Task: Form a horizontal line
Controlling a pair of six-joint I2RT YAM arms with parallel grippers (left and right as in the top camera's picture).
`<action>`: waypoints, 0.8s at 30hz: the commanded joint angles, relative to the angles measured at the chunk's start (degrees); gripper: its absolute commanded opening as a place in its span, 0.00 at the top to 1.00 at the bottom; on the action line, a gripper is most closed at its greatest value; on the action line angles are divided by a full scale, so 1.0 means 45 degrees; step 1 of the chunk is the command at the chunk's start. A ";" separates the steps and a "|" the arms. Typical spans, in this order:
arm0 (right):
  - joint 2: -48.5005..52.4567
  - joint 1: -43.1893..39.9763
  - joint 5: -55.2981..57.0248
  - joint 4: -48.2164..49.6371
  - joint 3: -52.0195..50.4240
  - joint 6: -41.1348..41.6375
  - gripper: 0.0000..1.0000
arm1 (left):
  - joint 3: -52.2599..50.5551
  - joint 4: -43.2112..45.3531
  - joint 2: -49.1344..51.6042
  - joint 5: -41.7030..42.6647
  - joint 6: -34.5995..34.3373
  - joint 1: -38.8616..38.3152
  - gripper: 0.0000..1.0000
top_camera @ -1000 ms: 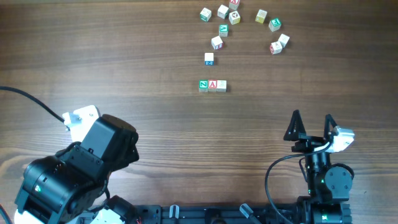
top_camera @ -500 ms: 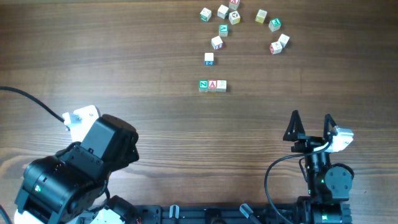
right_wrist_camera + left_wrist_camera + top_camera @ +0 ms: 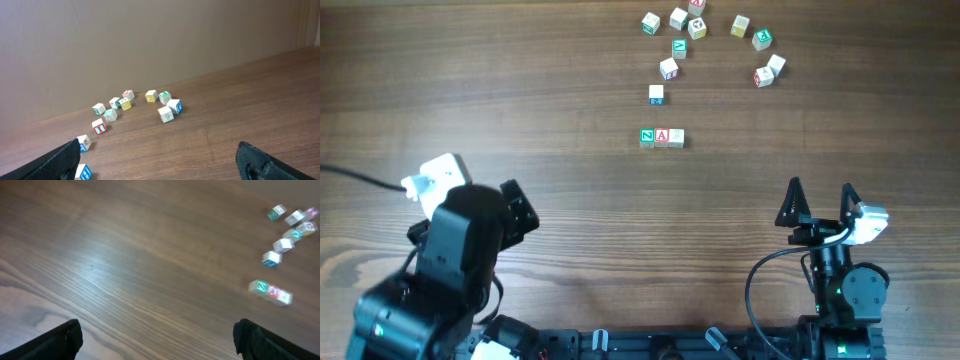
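Three small alphabet cubes stand touching in a horizontal line (image 3: 661, 138) at the table's middle: a green-lettered cube (image 3: 647, 137) on the left, a red "A" cube (image 3: 662, 137) in the middle, and a pale-faced cube (image 3: 676, 137) on the right. The left wrist view shows the same line (image 3: 270, 291), blurred, far off at the right. My left gripper (image 3: 159, 339) is open over bare wood, well short of it. My right gripper (image 3: 820, 190) stands open near the front right, empty, seen also as the right gripper (image 3: 157, 152) in its own view.
Several loose cubes (image 3: 697, 28) lie scattered behind the line at the far edge, with a blue-lettered cube (image 3: 656, 94) closest to it. The left arm's bulk (image 3: 460, 250) fills the front left corner. A brown wall (image 3: 150, 40) backs the table.
My left arm has swung and turned at the front left, its wrist now a little further left and back. The cubes and the right arm have not moved.
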 commanded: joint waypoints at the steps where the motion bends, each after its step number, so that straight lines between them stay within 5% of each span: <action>1: -0.0160 -0.0112 -0.0209 0.0024 -0.0015 -0.0223 0.00 | -0.3633 0.3147 -0.2676 0.1724 0.3075 0.1671 0.00; 16: -0.0160 -0.0112 -0.0209 0.0024 -0.0015 -0.0219 0.00 | -1.1944 1.1633 -0.9015 0.4974 0.6159 0.5644 0.00; 24: -0.0160 -0.0112 -0.0209 0.0024 -0.0015 -0.0219 0.00 | -1.4304 1.3712 -1.0569 0.4979 0.6159 0.6096 0.00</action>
